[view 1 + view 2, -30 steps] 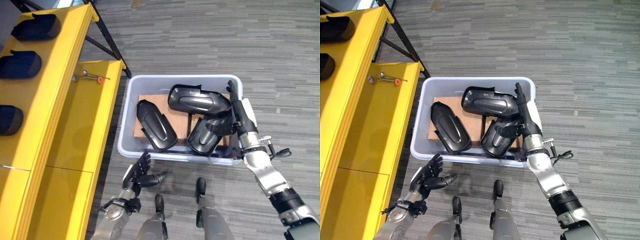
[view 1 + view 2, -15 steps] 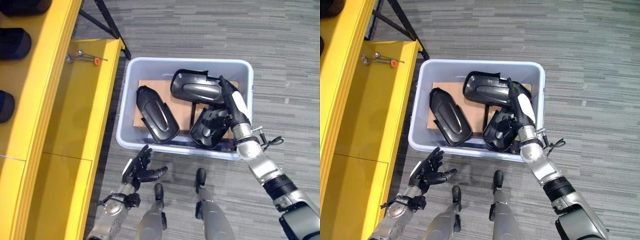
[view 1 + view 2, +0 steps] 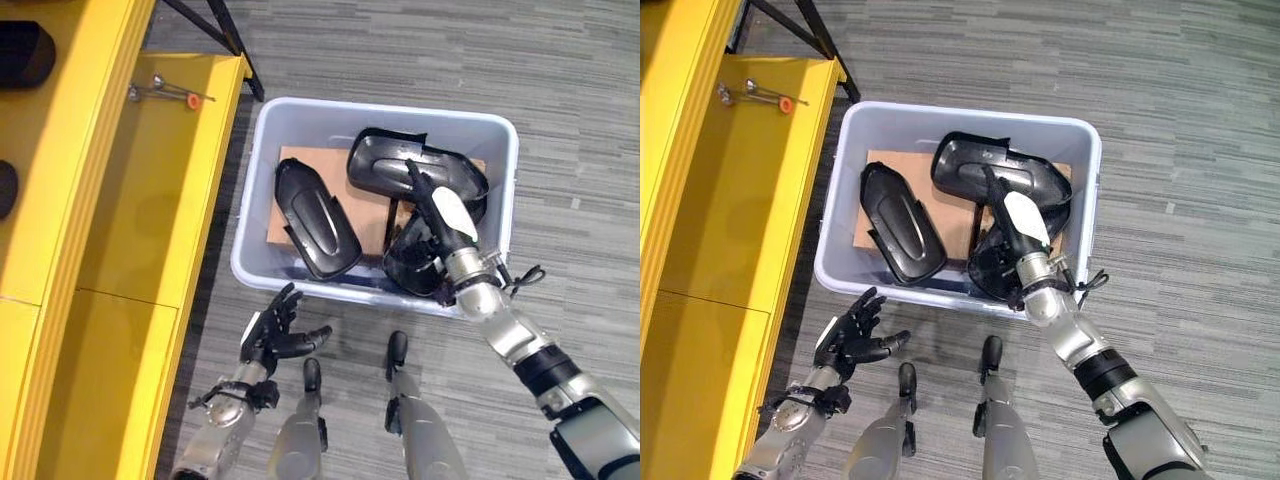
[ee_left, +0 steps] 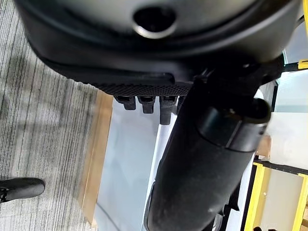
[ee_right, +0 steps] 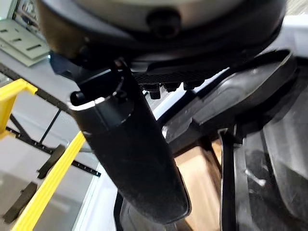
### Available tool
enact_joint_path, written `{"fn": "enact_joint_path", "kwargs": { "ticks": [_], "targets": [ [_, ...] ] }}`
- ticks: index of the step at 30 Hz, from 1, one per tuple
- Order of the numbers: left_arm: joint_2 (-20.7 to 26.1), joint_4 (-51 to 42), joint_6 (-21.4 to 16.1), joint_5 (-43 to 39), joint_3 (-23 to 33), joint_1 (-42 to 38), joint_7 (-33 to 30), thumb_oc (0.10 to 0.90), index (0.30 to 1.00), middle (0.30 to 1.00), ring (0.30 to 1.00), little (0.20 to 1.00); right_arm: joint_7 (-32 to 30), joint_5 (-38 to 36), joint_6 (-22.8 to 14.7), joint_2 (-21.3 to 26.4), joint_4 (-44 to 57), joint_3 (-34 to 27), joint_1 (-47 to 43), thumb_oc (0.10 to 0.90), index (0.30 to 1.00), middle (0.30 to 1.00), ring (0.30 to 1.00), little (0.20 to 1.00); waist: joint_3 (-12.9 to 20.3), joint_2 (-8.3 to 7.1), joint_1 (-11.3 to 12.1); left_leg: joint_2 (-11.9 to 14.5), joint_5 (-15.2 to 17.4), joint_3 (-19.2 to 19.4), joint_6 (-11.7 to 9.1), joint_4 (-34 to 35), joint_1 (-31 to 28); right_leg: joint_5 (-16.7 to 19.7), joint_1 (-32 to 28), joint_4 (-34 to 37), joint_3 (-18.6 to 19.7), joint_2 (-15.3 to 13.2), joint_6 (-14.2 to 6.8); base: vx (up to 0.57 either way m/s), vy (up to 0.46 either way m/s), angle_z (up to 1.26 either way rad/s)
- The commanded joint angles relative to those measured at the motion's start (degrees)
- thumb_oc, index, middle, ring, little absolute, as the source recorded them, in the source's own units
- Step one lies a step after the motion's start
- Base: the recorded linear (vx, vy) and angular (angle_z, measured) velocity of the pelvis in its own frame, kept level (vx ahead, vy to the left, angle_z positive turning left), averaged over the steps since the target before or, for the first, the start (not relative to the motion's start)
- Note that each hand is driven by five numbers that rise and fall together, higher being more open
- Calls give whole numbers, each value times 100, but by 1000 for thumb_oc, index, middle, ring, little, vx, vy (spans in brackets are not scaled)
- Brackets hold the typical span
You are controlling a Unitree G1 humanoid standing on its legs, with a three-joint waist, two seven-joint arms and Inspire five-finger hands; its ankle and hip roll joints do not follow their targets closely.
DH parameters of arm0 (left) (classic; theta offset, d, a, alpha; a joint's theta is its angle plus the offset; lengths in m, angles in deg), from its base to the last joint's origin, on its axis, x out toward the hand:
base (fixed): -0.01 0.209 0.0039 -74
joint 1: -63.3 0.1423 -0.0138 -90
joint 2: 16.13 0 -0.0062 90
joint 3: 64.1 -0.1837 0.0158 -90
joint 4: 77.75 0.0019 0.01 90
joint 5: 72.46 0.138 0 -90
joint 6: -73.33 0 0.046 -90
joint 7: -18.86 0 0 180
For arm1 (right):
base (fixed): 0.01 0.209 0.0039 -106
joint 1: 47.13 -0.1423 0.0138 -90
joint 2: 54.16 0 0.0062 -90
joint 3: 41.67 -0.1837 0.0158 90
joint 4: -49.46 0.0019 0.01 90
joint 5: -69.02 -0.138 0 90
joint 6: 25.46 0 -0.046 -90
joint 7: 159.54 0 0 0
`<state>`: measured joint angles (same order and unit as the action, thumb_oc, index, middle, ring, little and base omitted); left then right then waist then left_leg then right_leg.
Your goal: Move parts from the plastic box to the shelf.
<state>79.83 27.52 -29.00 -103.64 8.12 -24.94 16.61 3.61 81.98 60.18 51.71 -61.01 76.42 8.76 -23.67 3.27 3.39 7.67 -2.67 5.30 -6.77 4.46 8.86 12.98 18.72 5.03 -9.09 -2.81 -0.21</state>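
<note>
Pale grey plastic box (image 3: pixel 505 170) sits on the carpet just beside your yellow shelf (image 3: pixel 150 210), and it holds three black moulded parts on a sheet of cardboard (image 3: pixel 365 205). One part (image 3: pixel 315 232) lies at the box's left, a second part (image 3: pixel 390 165) lies across the far side, and a third part (image 3: pixel 412 262) leans at the near right. Your right hand (image 3: pixel 442 215) reaches into the box with straight fingers, over the second and third parts, gripping nothing. Your left hand (image 3: pixel 275 332) hangs above the carpet outside the box's near wall, fingers spread and empty. A small orange-tipped tool (image 3: pixel 165 94) lies on the shelf's lower level.
</note>
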Motion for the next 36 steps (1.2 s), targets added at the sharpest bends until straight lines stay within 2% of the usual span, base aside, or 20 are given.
{"fn": "enact_joint_path", "kwargs": {
  "ticks": [1, 21, 36],
  "targets": [
    [329, -503, -412, 50, 79, -37, -98, 900, 1000, 1000, 1000, 1000, -34, 382, -317, 30, 714, 157, -626, 900, 1000, 1000, 1000, 1000, 205, -329, -11, 0, -423, -11, 74, 54, 278, -587, -497, -3, -85, -613, -760, -2, 5, 4],
    [436, -589, -459, 191, 274, 15, -221, 900, 1000, 1000, 1000, 1000, 309, 1239, -314, 120, 1053, 771, -1031, 900, 1000, 1000, 1000, 1000, 85, -510, 196, -32, -446, -133, 83, 54, 454, -572, -446, -3, -215, -645, -789, 0, 2, 3],
    [479, -644, -472, 191, 332, 6, -345, 900, 1000, 1000, 1000, 1000, 128, 977, -241, -34, 1015, 662, -1314, 900, 1000, 1000, 1000, 1000, 26, -612, 356, -20, -469, -222, 84, 54, 584, -592, -411, -3, -301, -649, -797, 1, -2, 3]
  ]
}}
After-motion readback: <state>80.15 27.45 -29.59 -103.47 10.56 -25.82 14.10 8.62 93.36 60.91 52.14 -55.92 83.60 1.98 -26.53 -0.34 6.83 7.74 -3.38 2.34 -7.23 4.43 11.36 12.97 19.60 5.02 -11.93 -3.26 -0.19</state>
